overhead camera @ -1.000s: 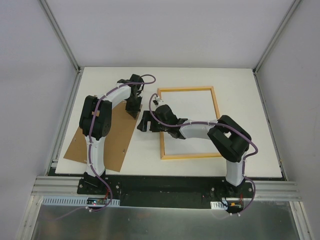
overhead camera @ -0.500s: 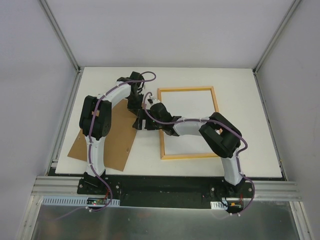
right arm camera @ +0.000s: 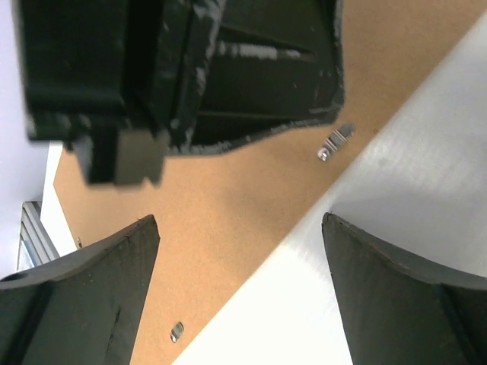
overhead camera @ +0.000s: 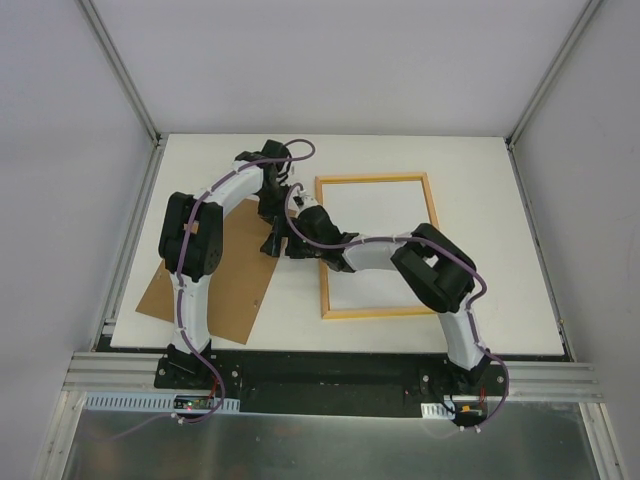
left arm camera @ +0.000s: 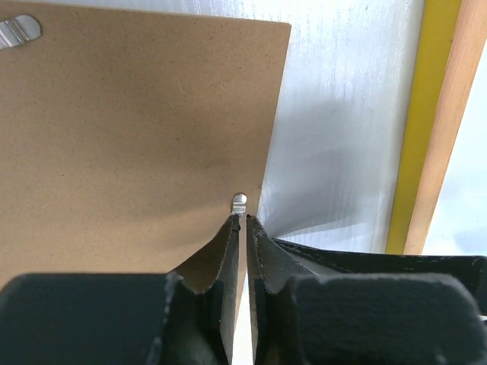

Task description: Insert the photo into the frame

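My left gripper (left arm camera: 243, 222) almost closed on nothing, just over thin edge of backing board (left arm camera: 129, 129), by metal tab (left arm camera: 239, 201). My right gripper (right arm camera: 237, 224) spread wide, holding nothing, hovering over same board edge close by left fingers. Pale wood frame (overhead camera: 378, 180) flat on table (overhead camera: 500, 220), just right of board. No photo in any view; possibly under board, cannot tell. Risks: shallow edge pinch lets board slip or pivot; my crowded wrists knock together.
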`<state>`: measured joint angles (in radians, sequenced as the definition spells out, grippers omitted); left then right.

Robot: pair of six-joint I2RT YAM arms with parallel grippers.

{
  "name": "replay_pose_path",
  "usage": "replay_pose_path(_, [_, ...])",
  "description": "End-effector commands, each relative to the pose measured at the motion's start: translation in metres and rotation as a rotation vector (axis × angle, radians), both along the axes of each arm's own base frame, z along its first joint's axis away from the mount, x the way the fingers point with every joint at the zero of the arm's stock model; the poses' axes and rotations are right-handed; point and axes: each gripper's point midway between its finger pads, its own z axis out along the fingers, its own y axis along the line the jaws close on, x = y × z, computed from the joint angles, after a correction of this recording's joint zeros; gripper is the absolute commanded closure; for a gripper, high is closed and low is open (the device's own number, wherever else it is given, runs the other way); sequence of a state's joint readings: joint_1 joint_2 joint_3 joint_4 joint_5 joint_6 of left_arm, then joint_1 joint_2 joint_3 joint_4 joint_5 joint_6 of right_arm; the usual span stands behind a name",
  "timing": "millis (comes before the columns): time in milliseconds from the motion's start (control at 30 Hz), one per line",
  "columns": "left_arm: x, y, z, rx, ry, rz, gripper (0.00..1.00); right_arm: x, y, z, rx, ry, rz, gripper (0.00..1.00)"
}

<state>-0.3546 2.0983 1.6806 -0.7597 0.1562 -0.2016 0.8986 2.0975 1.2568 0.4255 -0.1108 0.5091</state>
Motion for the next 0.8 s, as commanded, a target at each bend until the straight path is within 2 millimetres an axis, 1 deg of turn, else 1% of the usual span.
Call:
replay_pose_path(0, [-0.005,-0.003,0.014,0.015,-0.015,-0.023,0.81,-0.002,-0.015,0.026,0.015,-0.054,-0.049,0.09])
replay_pose_path(67, [-0.005,-0.002,0.01,0.031,-0.014,-0.026,0.74,-0.004,-0.023,0.036,0.017,-0.078,-0.063,0.09])
replay_pose_path(100, [-0.005,-0.002,0.008,0.035,-0.011,-0.027,0.7,-0.004,-0.026,0.044,0.026,-0.092,-0.068,0.09])
replay_pose_path(167, [-0.004,-0.002,0.006,0.045,-0.01,-0.029,0.69,-0.004,-0.031,0.054,0.033,-0.107,-0.078,0.09])
replay_pose_path(300, [-0.004,0.001,-0.002,0.074,-0.003,-0.038,0.69,-0.007,-0.039,0.06,0.042,-0.11,-0.088,0.09])
replay_pose_path(333, [-0.006,0.0,-0.005,0.076,0.007,-0.042,0.7,-0.003,-0.043,0.061,0.035,-0.123,-0.116,0.09])
replay_pose_path(433, [-0.008,0.004,-0.012,0.097,0.02,-0.042,0.72,-0.001,-0.048,0.064,0.043,-0.125,-0.128,0.09])
replay_pose_path(633, [-0.013,0.003,-0.023,0.102,0.048,-0.049,0.72,-0.001,-0.051,0.068,0.051,-0.131,-0.132,0.09])
replay_pose_path(767, [-0.015,0.0,-0.026,0.098,0.057,-0.06,0.72,-0.002,-0.051,0.066,0.05,-0.126,-0.13,0.09])
